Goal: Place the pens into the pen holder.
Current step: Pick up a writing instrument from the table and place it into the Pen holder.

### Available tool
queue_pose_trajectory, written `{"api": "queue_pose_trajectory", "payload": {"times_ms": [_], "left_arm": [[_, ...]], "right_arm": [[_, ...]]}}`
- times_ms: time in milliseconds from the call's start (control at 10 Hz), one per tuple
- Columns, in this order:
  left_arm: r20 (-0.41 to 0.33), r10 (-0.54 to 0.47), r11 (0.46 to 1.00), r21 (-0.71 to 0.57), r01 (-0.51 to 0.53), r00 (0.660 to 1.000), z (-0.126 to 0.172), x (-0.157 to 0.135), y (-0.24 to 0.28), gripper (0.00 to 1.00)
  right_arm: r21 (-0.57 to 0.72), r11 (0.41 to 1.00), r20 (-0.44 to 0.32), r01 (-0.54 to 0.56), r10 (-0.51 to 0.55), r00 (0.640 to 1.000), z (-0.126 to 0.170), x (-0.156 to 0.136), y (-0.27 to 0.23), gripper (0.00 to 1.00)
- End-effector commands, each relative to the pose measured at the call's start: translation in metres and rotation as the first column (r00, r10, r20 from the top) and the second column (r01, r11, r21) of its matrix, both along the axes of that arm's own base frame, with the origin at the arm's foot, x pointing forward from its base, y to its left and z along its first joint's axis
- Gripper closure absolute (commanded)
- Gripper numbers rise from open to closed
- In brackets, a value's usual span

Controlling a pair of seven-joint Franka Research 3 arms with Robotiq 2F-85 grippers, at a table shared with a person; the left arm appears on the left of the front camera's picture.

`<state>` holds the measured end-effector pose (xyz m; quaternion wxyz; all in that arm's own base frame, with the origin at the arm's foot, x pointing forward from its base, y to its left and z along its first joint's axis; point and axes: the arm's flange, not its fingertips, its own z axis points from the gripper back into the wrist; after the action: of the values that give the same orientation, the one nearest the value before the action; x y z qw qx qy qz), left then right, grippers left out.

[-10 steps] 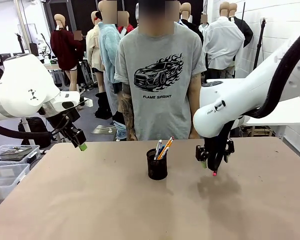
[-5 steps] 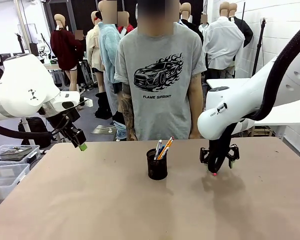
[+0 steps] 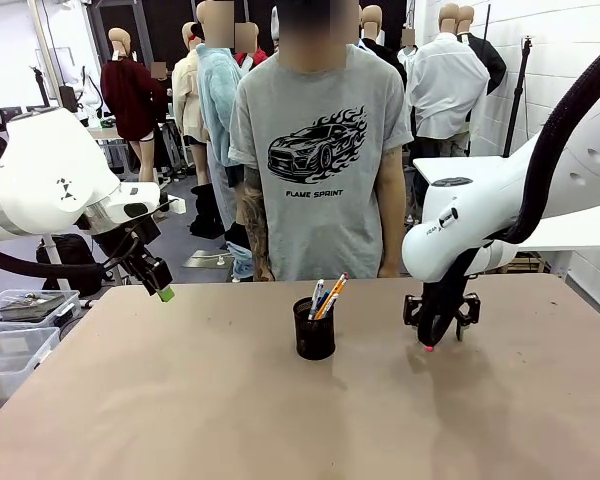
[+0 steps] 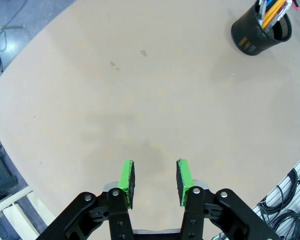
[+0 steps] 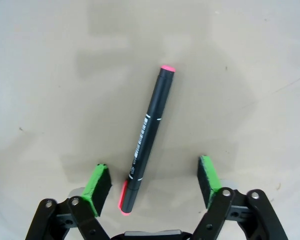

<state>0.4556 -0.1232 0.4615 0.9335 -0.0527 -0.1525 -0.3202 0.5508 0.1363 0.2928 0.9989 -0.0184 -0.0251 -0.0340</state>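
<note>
A dark pen with pink ends [image 5: 149, 134] lies flat on the tan table. My right gripper [image 5: 153, 182] straddles its near end, open, with the pen closer to one green pad [image 5: 98, 183] and touching neither. From the front, the right gripper [image 3: 437, 325] hangs low over the table at right, the pen's pink tip [image 3: 428, 347] showing under it. The black mesh pen holder [image 3: 314, 330] stands mid-table with a yellow-orange pen and a white one upright in it; it also appears in the left wrist view [image 4: 260, 33]. My left gripper [image 3: 161, 288] hovers at far left, open and empty [image 4: 155, 177].
A person in a grey T-shirt [image 3: 320, 150] stands at the table's far edge behind the holder. Clear plastic bins [image 3: 15, 330] sit off the left edge. Cables [image 4: 290, 210] lie beyond the table's rim in the left wrist view.
My right arm has shifted a little to the right and lower over the pink-tipped pen. The pen, the holder and the left arm have stayed put.
</note>
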Motion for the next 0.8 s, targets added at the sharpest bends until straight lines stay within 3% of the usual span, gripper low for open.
{"api": "queue_pose_trajectory", "payload": {"times_ms": [0, 200, 700], "left_arm": [[0.008, -0.025, 1.000, 0.002, 0.025, 1.000, 0.000, 0.001, 0.004, 0.54], [0.008, -0.025, 1.000, 0.002, 0.025, 1.000, 0.000, 0.001, 0.004, 0.54], [0.008, -0.025, 1.000, 0.002, 0.025, 1.000, 0.000, 0.001, 0.004, 0.54]], "right_arm": [[0.022, 0.999, 0.006, -0.026, 0.026, 1.000, -0.006, 0.001, 0.001, 0.59], [0.030, 0.999, -0.001, -0.030, 0.030, 1.000, -0.007, 0.004, 0.001, 0.99], [0.014, 0.997, -0.039, -0.082, 0.083, 0.996, 0.007, 0.008, 0.000, 1.00]]}}
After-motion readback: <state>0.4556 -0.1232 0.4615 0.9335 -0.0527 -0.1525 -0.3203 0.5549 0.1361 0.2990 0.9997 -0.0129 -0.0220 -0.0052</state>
